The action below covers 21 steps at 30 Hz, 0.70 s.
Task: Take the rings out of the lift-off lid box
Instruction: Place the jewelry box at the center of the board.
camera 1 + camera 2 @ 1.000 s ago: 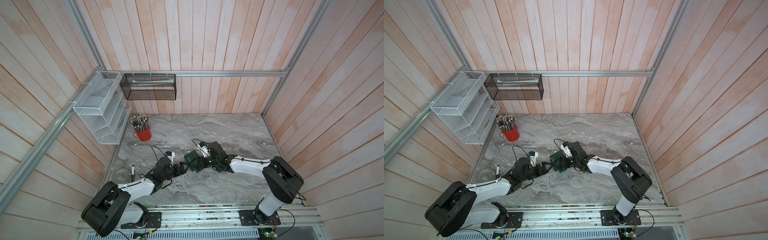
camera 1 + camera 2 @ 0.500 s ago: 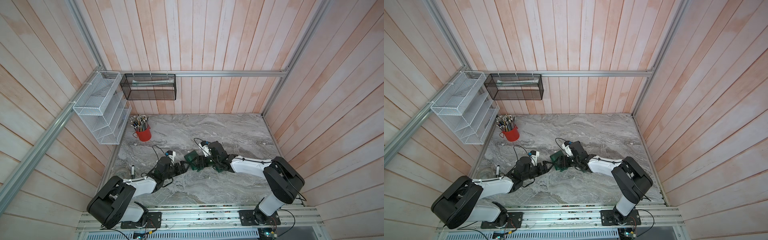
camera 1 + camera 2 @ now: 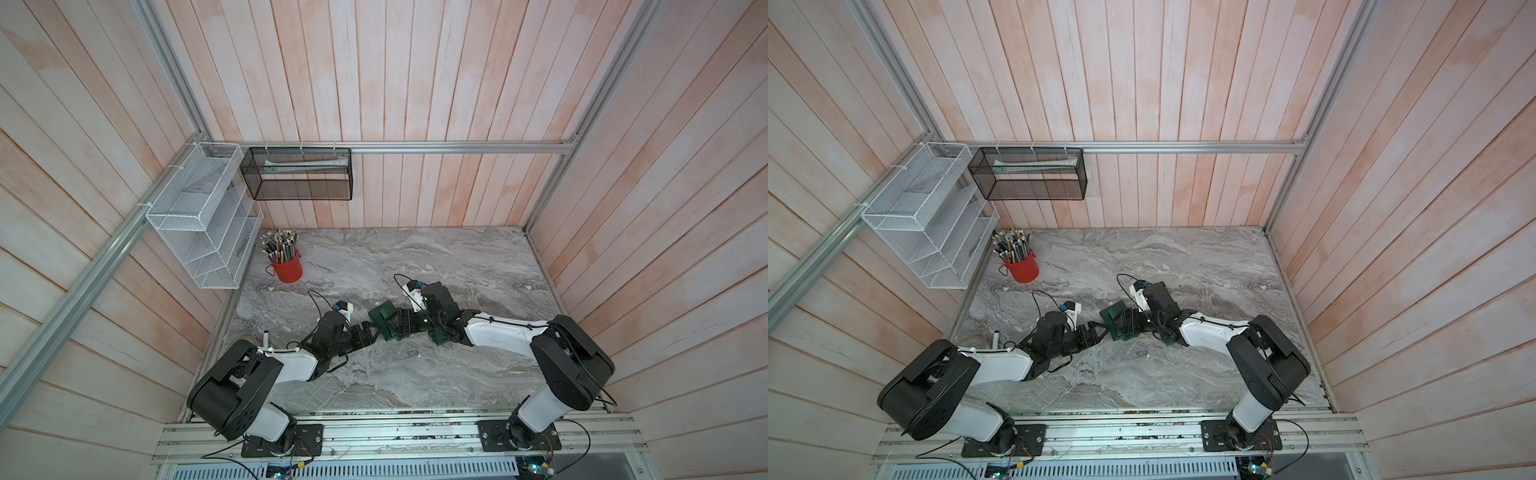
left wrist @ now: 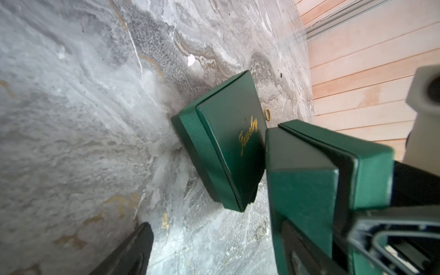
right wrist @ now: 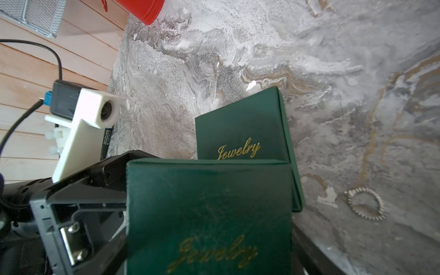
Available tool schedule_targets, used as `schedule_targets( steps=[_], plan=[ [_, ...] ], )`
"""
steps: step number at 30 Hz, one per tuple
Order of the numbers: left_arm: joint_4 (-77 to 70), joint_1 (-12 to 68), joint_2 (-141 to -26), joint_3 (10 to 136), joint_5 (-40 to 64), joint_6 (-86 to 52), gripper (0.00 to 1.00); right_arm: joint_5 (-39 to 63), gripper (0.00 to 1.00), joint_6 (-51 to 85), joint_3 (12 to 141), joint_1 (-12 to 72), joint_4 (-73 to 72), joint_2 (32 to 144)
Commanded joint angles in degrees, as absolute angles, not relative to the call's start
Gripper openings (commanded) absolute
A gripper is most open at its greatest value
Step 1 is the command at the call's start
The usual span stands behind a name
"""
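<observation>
1. Grey marble tabletop [image 3: 415, 374]; both my arms are stretched low and meet near its middle.
2. Right end effector [image 3: 398, 328]: clamped across the green lift-off lid box [image 5: 209, 214], jaws wide on it, gold "Jewelry" lettering facing the wrist camera. Left wrist view shows a dark seam between its two green parts.
3. Left end effector [image 3: 371, 332]: spread wide, empty, just beside the held box; one black finger [image 4: 133, 250] hangs over bare marble.
4. Second green box [image 4: 226, 142]: closed, on the tabletop, looks tilted, just beside the held box.
5. Third green box [image 3: 438, 340]: on the tabletop, partly under my right arm.
6. Toothed silvery ring [image 5: 364, 203]: lying flat on the marble, near the held box, apart from it.
7. Thin yellowish ring [image 4: 267, 115]: on the tabletop just beside the second green box.
8. I can't tell whether any rings sit inside the boxes.
</observation>
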<state>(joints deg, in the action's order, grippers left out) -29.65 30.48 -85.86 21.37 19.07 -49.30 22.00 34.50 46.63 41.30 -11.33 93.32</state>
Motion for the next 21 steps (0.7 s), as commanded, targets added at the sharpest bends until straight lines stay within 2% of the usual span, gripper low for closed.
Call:
schedule_targets(
  steps=[1, 14, 21],
  plan=[
    [-19.8, 32.0, -90.0, 21.4, 19.8, -48.8, 0.87, 36.4, 0.77, 37.6, 46.2, 44.1, -19.5, 90.5],
    [-13.5, 29.8, -78.8, 21.8, 18.7, -48.0, 0.87, 30.8, 0.72, 37.0, 40.9, 42.5, -13.3, 88.4],
    [-17.8, 29.7, -81.2, 20.8, 22.5, -50.9, 0.84, 30.1, 0.69, 36.6, 40.8, 42.5, -11.8, 89.6]
  ],
)
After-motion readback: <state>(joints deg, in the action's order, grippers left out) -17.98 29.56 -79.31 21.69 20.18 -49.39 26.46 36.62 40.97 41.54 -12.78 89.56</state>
